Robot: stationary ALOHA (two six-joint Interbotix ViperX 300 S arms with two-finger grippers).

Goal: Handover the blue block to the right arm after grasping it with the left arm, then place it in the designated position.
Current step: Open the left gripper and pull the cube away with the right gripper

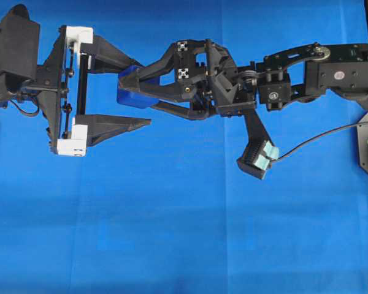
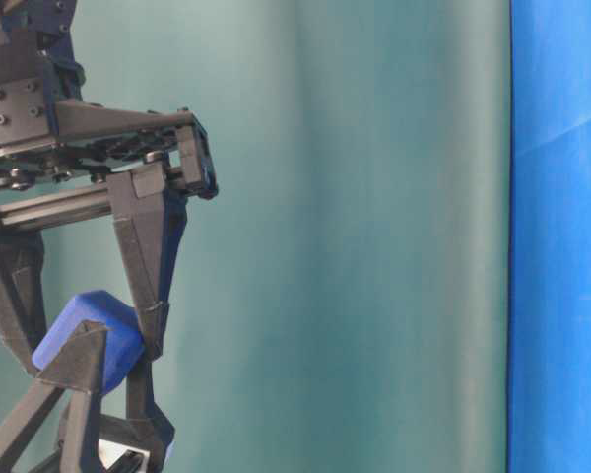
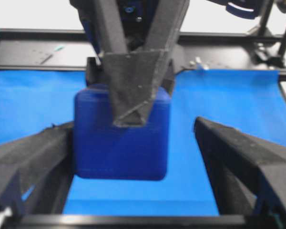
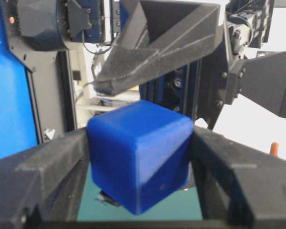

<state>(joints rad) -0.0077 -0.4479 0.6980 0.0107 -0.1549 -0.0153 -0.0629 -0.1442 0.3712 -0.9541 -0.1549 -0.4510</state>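
Gripping the blue block (image 4: 139, 155) between its two black fingers, the right arm's gripper (image 1: 138, 93) had the cube pinched from both sides, as the right wrist view showed closest of all. The block hung in the air above the blue cloth (image 1: 172, 233), over its far half and somewhat toward the left edge in the overhead view, touching nothing below.

Around it, the left arm's gripper (image 1: 126, 95) stood with its jaws spread wide. One finger (image 1: 113, 125) was plainly clear of the block. The other (image 1: 113, 58) lay just beside the block's corner, and whether it touched could not be told.

By that reading, the grasp by the left arm and the handover itself looked done: the block sat in the right gripper alone. What remained was for the left arm to draw clear, and for the right arm to carry the block to the designated position and set it down; no marked spot showed on the cloth.

As a cube with rounded edges, the block had no real long axis. It sat tilted in the grip, one corner angled downward in the right wrist view.
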